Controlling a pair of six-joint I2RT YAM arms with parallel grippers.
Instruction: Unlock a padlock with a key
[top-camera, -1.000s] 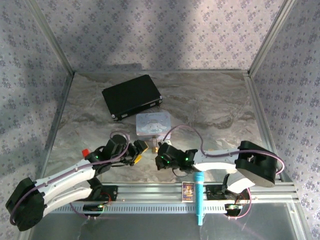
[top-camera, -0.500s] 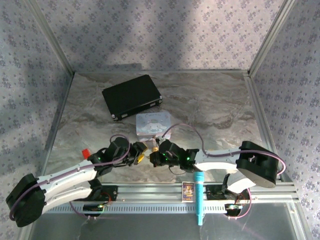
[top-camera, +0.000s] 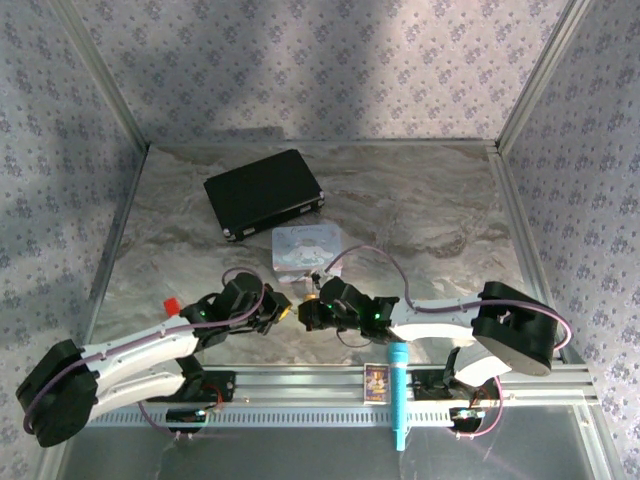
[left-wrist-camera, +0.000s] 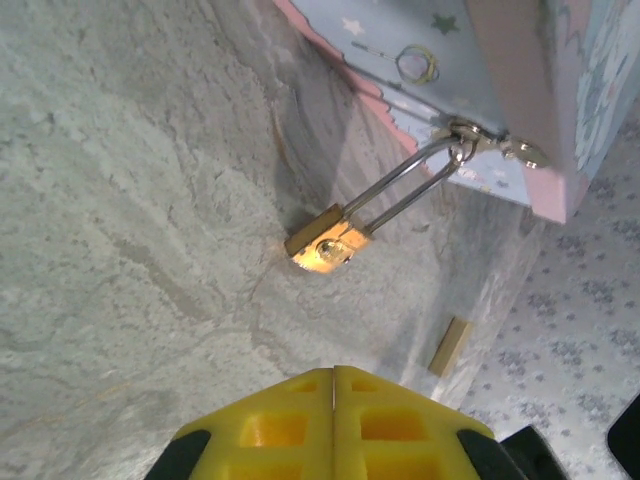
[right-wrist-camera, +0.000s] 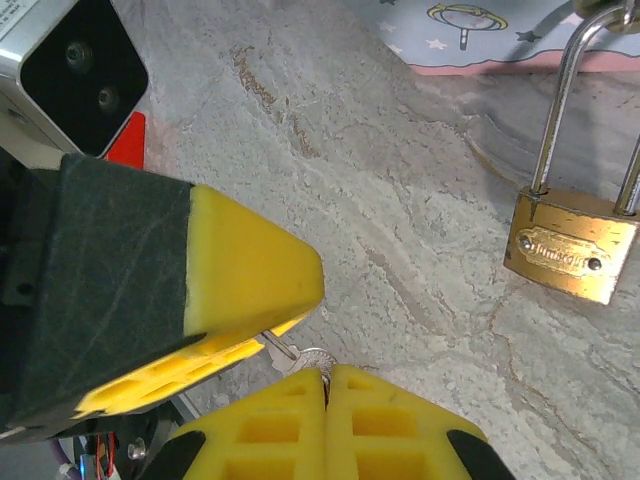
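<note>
Brass-gold, the padlock (left-wrist-camera: 327, 243) lies on the marble table (left-wrist-camera: 120, 200) just beside the pastel tin (left-wrist-camera: 380, 90), its shackle hooked through the tin's hasp (left-wrist-camera: 470, 135). Near the tin, on its side toward the arms, the right gripper (right-wrist-camera: 325, 395) is clenched on the key (right-wrist-camera: 305, 357). The left gripper (left-wrist-camera: 333, 400) has its fingers pressed together at the key's blade; whether they pinch it cannot be told.

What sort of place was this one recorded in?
Probably a robot test cell in a lab, not a home: a marble-look tabletop boxed in by patterned walls on a metal frame, with the left arm and right arm bolted to a rail at its near edge.
</note>
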